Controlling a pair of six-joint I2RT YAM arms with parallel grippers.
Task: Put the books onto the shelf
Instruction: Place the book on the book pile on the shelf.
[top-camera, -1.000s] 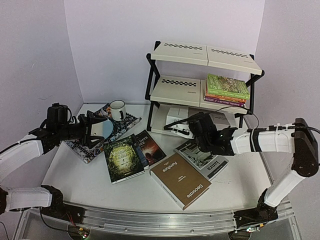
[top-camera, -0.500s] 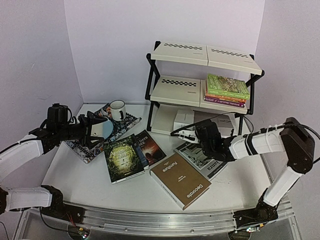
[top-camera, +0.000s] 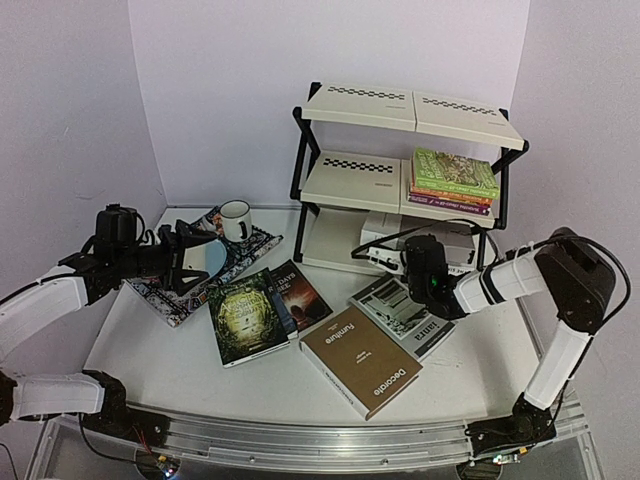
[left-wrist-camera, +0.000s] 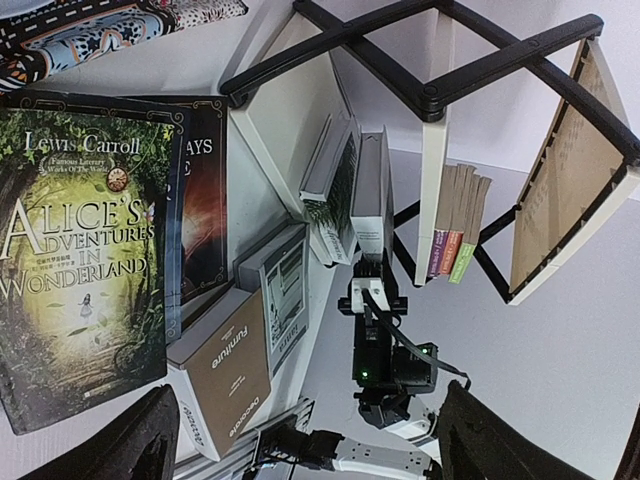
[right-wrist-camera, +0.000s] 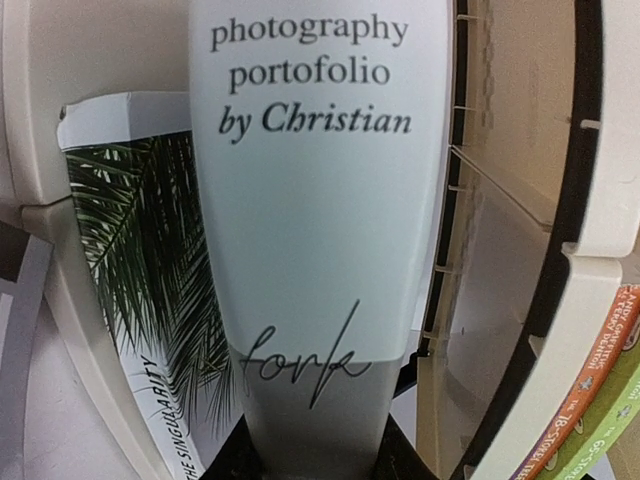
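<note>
Pinches a white photography book (right-wrist-camera: 320, 200) in the right gripper (top-camera: 402, 252), jaws pressed on its near edge. Holds it nearly flat inside the lowest gap of the shelf (top-camera: 365, 103), on the right half, under the middle tier. Sits there just above a palm-leaf book (right-wrist-camera: 130, 290) that rests on the bottom tier; touching it or not, hard to tell from these angles.

Hovers with the left gripper (top-camera: 190, 258) over a patterned placemat (top-camera: 160, 297) at the far left of the table (top-camera: 480, 365). Has the fingers spread wide, with nothing between them. Stands well apart from the shelf and faces across the table toward it.

Shows on the right half of the middle tier a flat stack of paperbacks (top-camera: 455, 175): green on top, orange and purple below.

Shows four more books lying flat on the table in front of the shelf. Counting from the left: a green Alice book (top-camera: 243, 318), overlapping a dark novel (top-camera: 300, 292) on its right side. Then a brown book (top-camera: 360, 362), nearest to the arms. Then a grey-white book (top-camera: 403, 318), touching the brown one and lying under the right arm.

Shows also a white mug (top-camera: 236, 220), upright on the far part of the placemat.
</note>
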